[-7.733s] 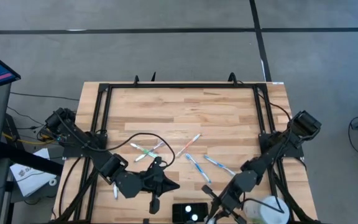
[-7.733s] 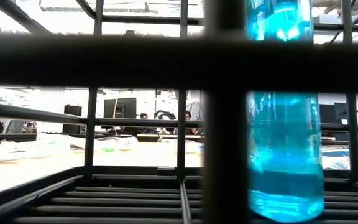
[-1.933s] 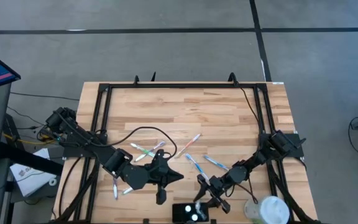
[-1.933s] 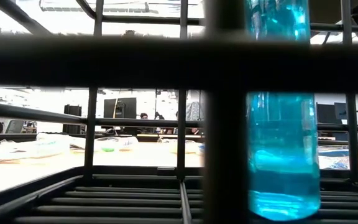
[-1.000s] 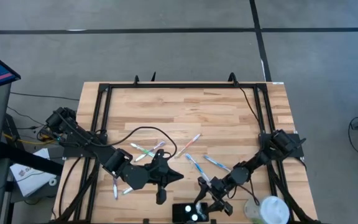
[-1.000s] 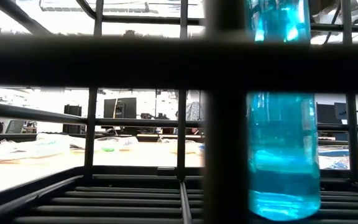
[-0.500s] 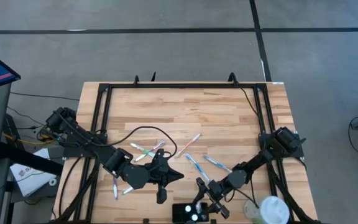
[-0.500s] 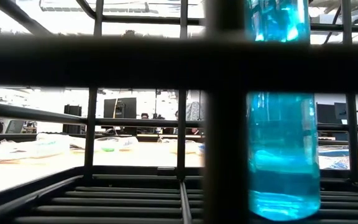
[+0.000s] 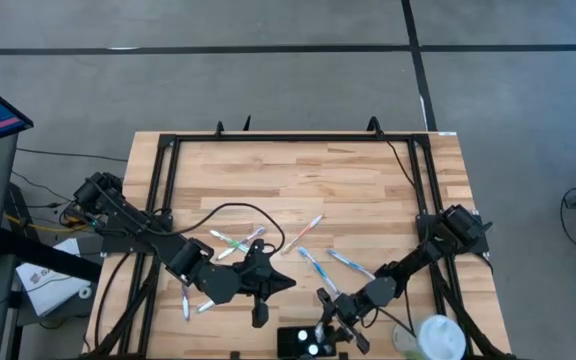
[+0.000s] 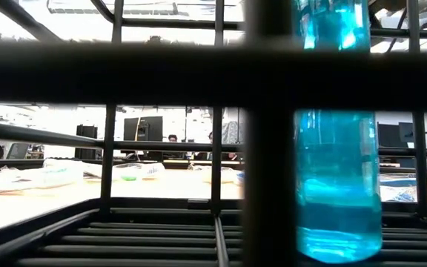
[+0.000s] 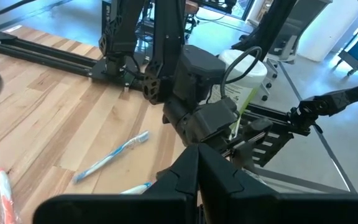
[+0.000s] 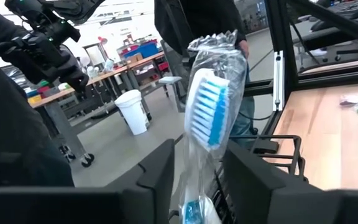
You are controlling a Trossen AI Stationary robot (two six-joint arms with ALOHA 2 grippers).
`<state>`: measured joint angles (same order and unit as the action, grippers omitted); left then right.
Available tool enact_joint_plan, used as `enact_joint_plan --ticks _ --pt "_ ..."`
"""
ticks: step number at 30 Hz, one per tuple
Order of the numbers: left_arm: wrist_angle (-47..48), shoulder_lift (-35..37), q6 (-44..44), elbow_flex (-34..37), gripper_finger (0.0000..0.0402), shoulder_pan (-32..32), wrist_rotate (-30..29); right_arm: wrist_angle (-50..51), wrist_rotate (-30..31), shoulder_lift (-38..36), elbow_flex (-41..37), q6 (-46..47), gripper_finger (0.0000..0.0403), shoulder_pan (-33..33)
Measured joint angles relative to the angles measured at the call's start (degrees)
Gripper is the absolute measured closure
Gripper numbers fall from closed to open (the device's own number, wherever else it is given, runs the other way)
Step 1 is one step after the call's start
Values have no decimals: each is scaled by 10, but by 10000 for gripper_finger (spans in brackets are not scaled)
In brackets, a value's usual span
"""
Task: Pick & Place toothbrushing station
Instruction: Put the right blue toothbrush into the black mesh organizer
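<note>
Toothbrushing station, low black box; right tool open around crinkly plastic-wrapped blue-bristled toothbrush; left tool together

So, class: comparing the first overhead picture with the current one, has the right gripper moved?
Yes. The right gripper has shifted left, away from the white cup at the table's near right corner, and now sits by the black toothbrushing station, its fingers open around a wrapped toothbrush.

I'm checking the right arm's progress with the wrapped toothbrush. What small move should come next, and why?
Probably close the fingers the rest of the way on it. The right gripper has a wrapped blue toothbrush between its open fingers, bristles up, and in the high view it hangs just above the holder at the table's near edge. The left gripper waits shut nearby.
</note>
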<state>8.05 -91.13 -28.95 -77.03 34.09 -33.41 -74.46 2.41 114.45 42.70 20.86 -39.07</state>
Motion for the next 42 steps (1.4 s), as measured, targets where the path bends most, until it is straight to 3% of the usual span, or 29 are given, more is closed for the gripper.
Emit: enact_joint_plan --ticks 9,13,20,32,36,42 --pt "0 0 0 0 401 0 2 -8 -9 0 0 -24 378 -1" --pt "0 0 0 0 401 0 2 -15 -9 0 0 -36 394 -1" --pt "0 0 0 0 401 0 1 -14 -9 0 0 -43 356 -1" --pt "0 0 0 0 401 0 -1 -14 -2 0 0 -35 332 -1" --pt "0 0 0 0 401 0 -1 -14 39 0 0 -34 293 -4" --pt "0 0 0 0 401 0 -1 -13 41 0 0 12 206 -4"
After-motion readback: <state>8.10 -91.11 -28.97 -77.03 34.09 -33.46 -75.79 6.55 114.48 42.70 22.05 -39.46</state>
